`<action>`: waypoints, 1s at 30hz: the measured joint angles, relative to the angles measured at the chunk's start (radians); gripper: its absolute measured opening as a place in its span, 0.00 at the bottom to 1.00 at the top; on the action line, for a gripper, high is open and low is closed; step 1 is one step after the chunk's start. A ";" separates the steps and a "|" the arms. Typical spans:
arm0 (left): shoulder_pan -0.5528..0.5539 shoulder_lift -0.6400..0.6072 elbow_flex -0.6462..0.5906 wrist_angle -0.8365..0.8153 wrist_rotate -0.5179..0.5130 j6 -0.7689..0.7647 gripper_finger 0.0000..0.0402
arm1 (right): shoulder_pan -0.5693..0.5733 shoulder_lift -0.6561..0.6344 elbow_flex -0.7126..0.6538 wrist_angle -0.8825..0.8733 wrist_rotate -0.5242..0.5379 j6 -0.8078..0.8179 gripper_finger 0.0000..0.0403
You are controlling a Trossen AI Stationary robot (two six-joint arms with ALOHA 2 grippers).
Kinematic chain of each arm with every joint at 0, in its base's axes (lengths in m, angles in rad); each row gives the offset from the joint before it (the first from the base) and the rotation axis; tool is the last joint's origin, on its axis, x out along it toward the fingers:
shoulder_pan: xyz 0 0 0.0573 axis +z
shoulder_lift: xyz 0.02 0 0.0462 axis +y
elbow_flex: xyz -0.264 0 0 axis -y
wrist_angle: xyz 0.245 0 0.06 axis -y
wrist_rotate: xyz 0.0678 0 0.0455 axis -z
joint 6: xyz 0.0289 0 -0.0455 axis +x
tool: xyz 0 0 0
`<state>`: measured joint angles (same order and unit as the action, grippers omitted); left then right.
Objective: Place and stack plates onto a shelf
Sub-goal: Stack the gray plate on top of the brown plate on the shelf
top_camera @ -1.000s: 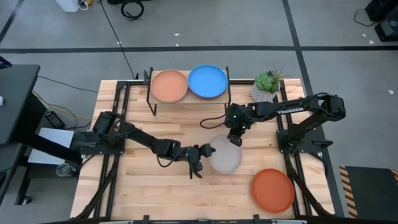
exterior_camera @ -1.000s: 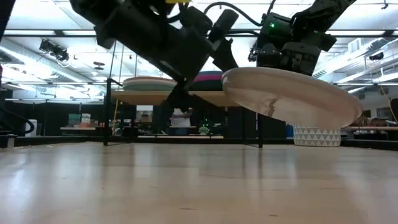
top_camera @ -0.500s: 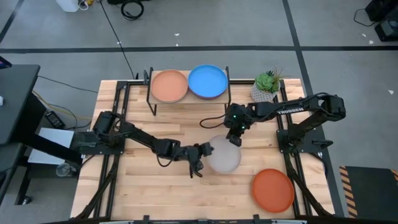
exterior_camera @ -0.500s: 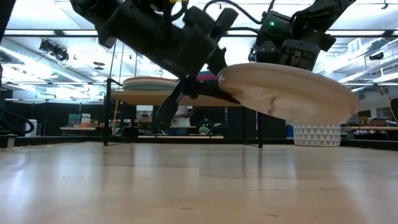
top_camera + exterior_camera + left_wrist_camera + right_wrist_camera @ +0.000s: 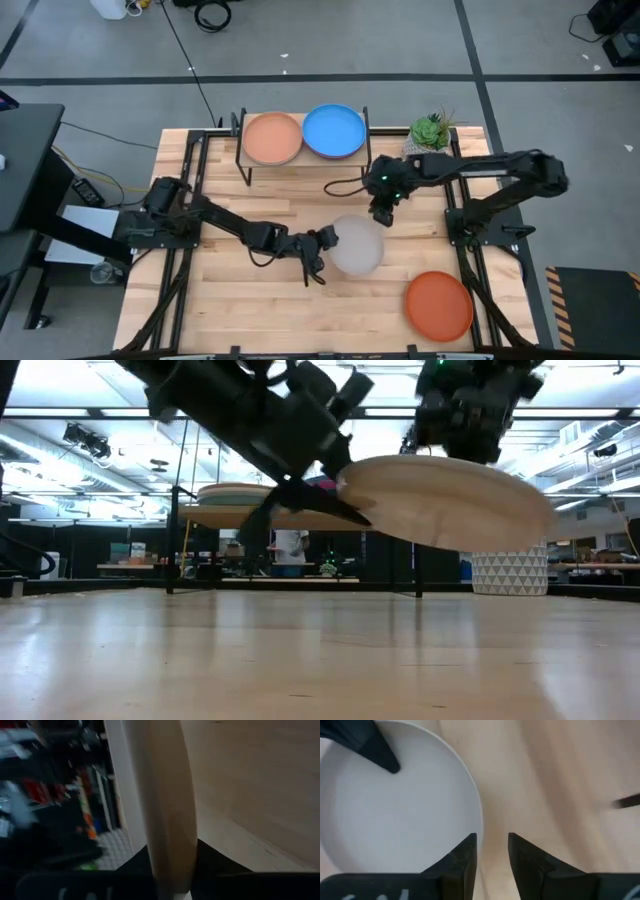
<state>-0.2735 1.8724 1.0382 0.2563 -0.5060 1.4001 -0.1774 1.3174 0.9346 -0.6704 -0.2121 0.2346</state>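
My left gripper (image 5: 325, 243) is shut on the cream plate (image 5: 357, 246) at mid table, above the tabletop; the low view (image 5: 440, 500) also shows the plate. My right gripper (image 5: 383, 211) hangs open and empty just past the plate's far rim, higher than the plate; its wrist view (image 5: 492, 851) shows bare table between the fingers. On the shelf (image 5: 303, 158) at the far edge, a tan-peach plate (image 5: 272, 138) tops the left stack and a bright blue plate (image 5: 334, 130) tops the right. An orange plate (image 5: 438, 305) lies flat on the table at near right. My left gripper pinches the cream plate's rim (image 5: 170, 870) on the side toward the table's left. One finger (image 5: 377, 747) lies on the upper face and the other (image 5: 335, 512) under the plate. The fingers come slanting down from the table's left. The plate is clear of the table, nearly level.
A potted plant (image 5: 428, 140) in a white patterned pot stands right of the shelf. Black rails run along the table's left and right sides. A cable (image 5: 345, 188) lies between the shelf and the right arm. Bare wood shows at near left.
My right gripper has come off the cream plate's far rim and gone up and toward the far edge. The plate, still in my left gripper, has risen a little, shifted slightly toward the table's left and come nearer level.
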 joint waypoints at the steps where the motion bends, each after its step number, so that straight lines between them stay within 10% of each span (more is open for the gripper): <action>1: 0.000 -0.015 0.000 -0.034 -0.003 -0.034 0.16 | 0.005 -0.028 0.013 -0.022 0.030 0.000 0.29; 13: -0.018 -0.401 0.001 -0.385 -0.189 -0.375 0.15 | 0.137 -0.327 0.025 -0.051 0.367 0.060 0.29; 30: 0.376 -0.609 0.001 -0.735 -0.312 -0.602 0.15 | 0.238 -0.226 0.025 -0.044 0.463 0.071 0.29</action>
<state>0.1026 1.2630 1.0393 -0.4786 -0.8184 0.7985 0.0601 1.0914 0.9596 -0.7143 0.2513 0.3061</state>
